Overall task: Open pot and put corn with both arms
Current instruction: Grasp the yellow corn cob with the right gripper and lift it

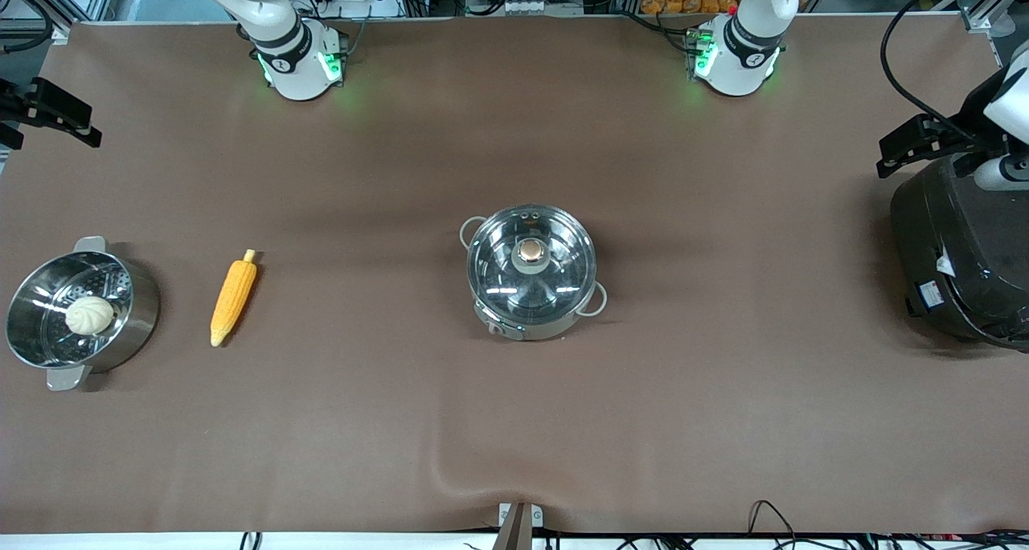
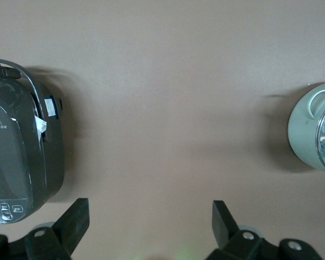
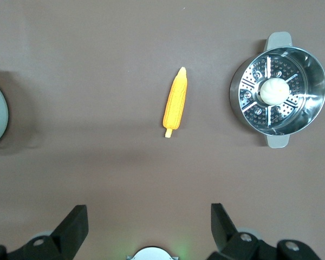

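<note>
The corn (image 1: 234, 301) is lying toward the right arm's bench end, with both arms' jaws sitting apart, empty.

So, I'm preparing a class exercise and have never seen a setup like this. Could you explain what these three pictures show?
Two white robot arms stand at a brown table. One picture looks down from high across the table; the other two come from cameras on each arm's wrist. The left gripper hangs open over bare table between the black rice cooker and the pot. The right gripper hangs open too. Neither holds anything. The pot's glass lid is still on. The corn lies between the pot and a steamer pot holding a white bun.
</note>
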`<action>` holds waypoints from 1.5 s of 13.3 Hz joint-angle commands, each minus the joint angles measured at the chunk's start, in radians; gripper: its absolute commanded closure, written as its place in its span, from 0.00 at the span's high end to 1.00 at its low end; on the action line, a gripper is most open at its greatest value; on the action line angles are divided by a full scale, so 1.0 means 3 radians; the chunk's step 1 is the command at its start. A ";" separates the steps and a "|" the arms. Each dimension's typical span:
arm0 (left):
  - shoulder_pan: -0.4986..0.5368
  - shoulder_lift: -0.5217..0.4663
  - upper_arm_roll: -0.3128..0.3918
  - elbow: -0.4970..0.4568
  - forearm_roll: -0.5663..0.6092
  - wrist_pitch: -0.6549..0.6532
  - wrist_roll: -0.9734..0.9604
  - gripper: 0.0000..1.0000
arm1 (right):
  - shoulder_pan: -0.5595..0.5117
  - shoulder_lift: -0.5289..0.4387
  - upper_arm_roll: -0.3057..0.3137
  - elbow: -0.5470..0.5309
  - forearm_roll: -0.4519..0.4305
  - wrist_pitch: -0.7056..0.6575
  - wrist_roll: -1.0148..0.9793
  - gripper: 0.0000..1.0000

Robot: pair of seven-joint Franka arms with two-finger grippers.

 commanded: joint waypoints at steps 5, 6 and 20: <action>-0.0018 -0.0017 -0.0015 -0.0005 -0.0047 0.0054 -0.0084 1.00 | -0.0076 0.0024 -0.0025 0.0073 0.0071 -0.0034 -0.0060 1.00; -0.0028 0.0018 -0.0026 -0.0005 -0.0058 0.0176 -0.0099 1.00 | -0.0071 0.0024 -0.0025 0.0073 0.0071 -0.0019 -0.0055 1.00; -0.1490 0.1506 -0.0374 0.0680 0.0111 0.1066 -0.2803 1.00 | -0.0106 0.0152 -0.0036 -0.0708 0.0240 0.1043 0.0098 1.00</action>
